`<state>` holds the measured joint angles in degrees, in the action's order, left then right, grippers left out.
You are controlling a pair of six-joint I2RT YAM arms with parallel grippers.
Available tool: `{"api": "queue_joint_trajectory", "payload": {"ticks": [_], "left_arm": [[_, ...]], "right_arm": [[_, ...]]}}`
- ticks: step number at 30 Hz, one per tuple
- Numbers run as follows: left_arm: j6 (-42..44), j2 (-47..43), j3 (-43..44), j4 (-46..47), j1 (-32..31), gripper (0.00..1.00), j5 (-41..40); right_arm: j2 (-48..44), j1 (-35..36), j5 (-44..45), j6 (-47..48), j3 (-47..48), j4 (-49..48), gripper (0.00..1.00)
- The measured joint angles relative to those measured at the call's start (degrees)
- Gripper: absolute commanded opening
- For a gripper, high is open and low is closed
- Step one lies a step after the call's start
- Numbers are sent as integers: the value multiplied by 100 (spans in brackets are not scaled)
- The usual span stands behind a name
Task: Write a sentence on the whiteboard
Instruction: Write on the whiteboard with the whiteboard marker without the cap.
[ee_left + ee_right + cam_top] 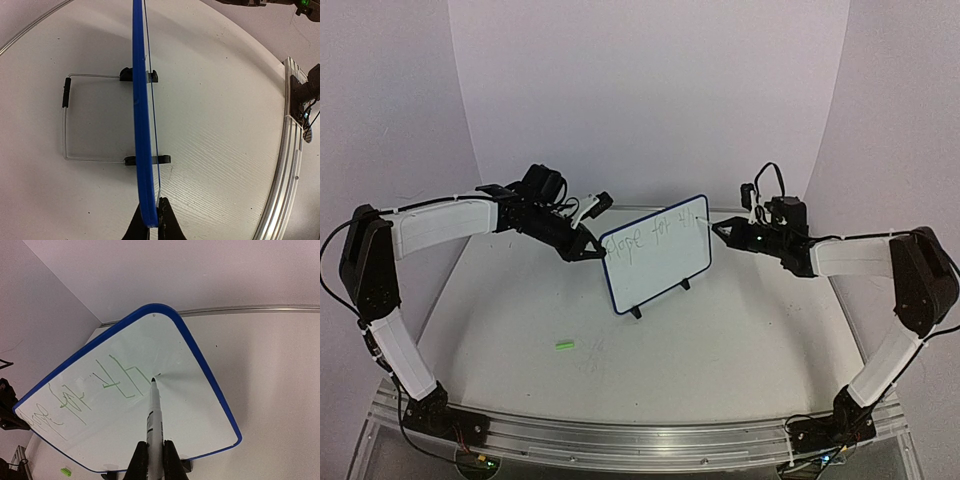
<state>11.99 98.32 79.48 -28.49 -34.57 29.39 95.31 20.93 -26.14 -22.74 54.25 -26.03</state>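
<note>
The whiteboard stands upright on its wire stand at the middle of the table, blue-rimmed, with green handwriting across its upper part. My left gripper is shut on the board's left edge; in the left wrist view the blue rim runs edge-on into the pinching jaws of the left gripper. My right gripper is shut on a white marker. The marker's dark tip rests at the board face just right of the last green letters, near the board's upper right.
A small green cap lies on the table in front of the board, left of centre. An aluminium rail runs along the near edge by the arm bases. White flat walls close in the back and sides.
</note>
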Motion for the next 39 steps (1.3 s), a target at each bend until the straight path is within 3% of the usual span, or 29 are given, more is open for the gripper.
{"api": "queue_joint_trajectory", "payload": {"ticks": [39], "left_arm": [[-2,0,0,1,0,0,4]], "right_arm": [[117,0,342,-29,207,-65,0]]}}
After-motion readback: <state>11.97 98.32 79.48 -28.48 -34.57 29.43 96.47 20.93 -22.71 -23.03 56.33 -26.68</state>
